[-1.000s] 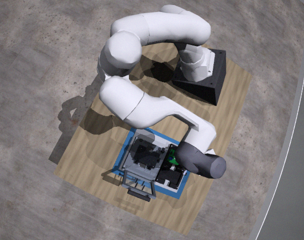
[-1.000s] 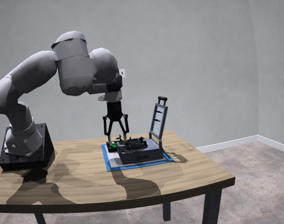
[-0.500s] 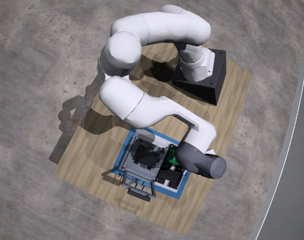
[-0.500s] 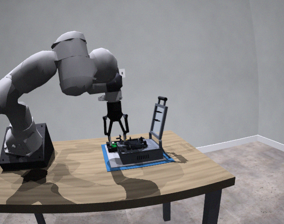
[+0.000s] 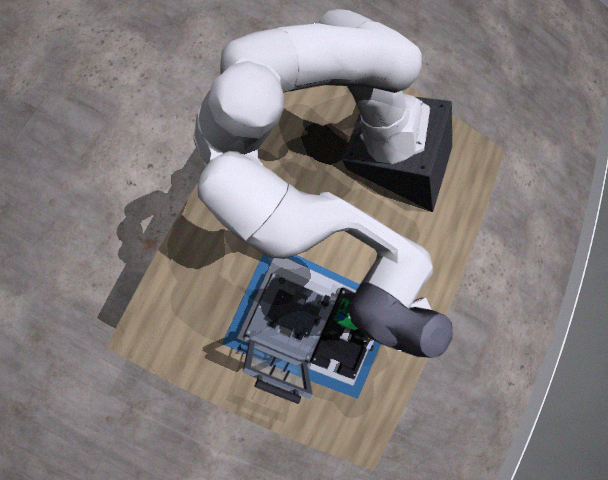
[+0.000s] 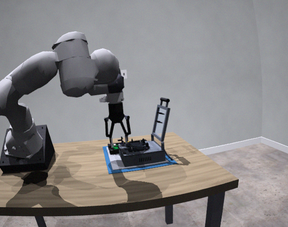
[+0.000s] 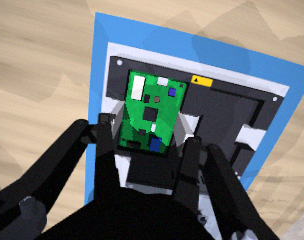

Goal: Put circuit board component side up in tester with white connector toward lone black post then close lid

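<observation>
Top view, board: a green patch of circuit board point(image 5: 347, 321) point(image 6: 115, 147) point(image 7: 157, 107) right of the tester point(image 5: 257, 335) point(image 6: 144, 158), partly under the arm.
Top view, coming carry: leftward in the frame, by judgement, after a lift.
Top view, lid: swung open toward the bottom of the frame, lid point(image 5: 249, 356) point(image 6: 166, 119) short of any closing.
Top view, hand: hidden beneath the dark wrist.

Exterior view, hand: above the tray point(image 5: 345, 351) point(image 6: 113, 151) point(image 7: 117, 90), hand point(image 6: 119, 144) point(image 7: 149, 115) pointing straight down, slightly left of the centre of the frame.
Exterior view, height: lid upright at right, tester top raised beside the tray; enough lift needed, probably, to pass its fittings.
Exterior view, lone post: not surely told apart among the black fittings.

Wrist view, board: directly between the fingertips, flat in the tray, component side up.
Wrist view, long axis: nearly up and down the frame, top leaning slightly right; one finger beside each long edge.
Wrist view, connector: large white block point(image 7: 138, 87) at the board's upper left.
Wrist view, grip: fingers partly apart, very near the edges; firm clamping impossible to tell.
</observation>
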